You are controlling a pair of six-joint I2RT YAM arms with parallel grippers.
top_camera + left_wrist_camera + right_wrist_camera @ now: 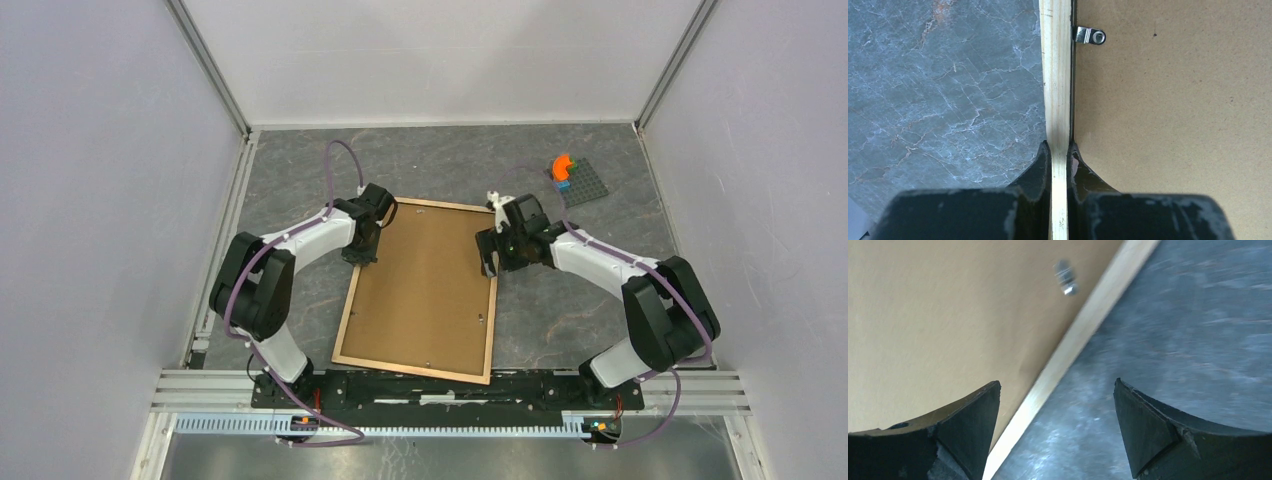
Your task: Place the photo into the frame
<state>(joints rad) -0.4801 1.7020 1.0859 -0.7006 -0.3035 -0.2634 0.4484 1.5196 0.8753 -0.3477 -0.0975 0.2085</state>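
Observation:
The frame (357, 300) lies flat on the table between the two arms, its light wood rim around a plain brown backing panel (425, 300). My left gripper (362, 255) is shut on the frame's left rim (1057, 75): one finger sits on the table side, the other on the panel side (1060, 147). My right gripper (490, 262) hovers open over the right rim (1083, 335), one finger above the panel, the other above the table (1057, 390), holding nothing. The photo is not visible in any view.
Small metal clips (1089, 35) (1065, 276) sit on the backing panel near the rim. A grey studded plate with an orange piece (580, 180) lies at the back right. White walls enclose the table on three sides, and a metal rail (450, 400) runs along the near edge.

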